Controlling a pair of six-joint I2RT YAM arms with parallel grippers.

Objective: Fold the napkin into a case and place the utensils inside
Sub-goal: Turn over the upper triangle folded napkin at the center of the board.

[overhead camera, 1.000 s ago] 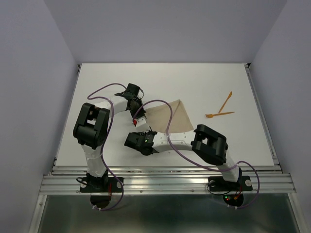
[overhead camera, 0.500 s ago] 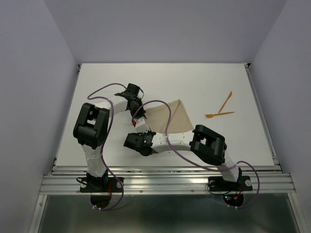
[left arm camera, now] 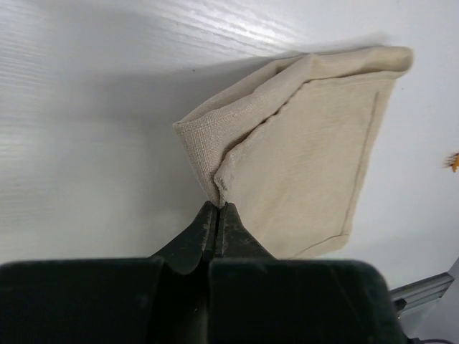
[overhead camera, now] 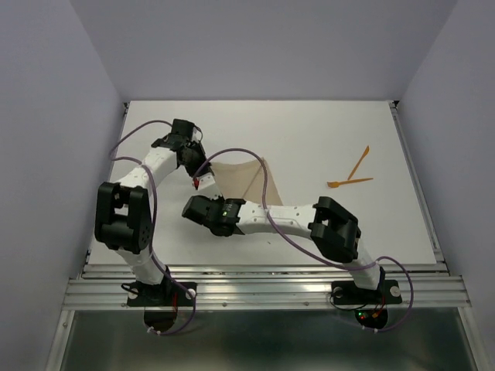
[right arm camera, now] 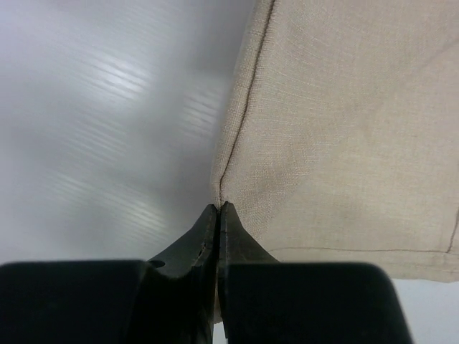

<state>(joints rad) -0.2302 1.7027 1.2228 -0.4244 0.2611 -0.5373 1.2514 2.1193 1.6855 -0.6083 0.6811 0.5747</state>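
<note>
The tan-beige napkin [overhead camera: 241,179] hangs partly folded between my two grippers, left of the table's middle. My left gripper [overhead camera: 196,182] is shut on one corner of it; the left wrist view shows doubled cloth [left arm camera: 308,143] pinched at the fingertips [left arm camera: 216,206]. My right gripper [overhead camera: 193,207] is shut on another corner of the napkin [right arm camera: 344,129], near its hemmed edge. Two orange utensils [overhead camera: 353,171] lie on the table at the right, apart from the cloth. No finished case shows.
The white table [overhead camera: 309,131] has metal rails along its right edge [overhead camera: 414,178] and front edge. Purple cables loop over both arms. Grey walls close in the sides and back.
Both grippers have moved left with the napkin's corners, dragging the cloth left. The utensils have not moved.
</note>
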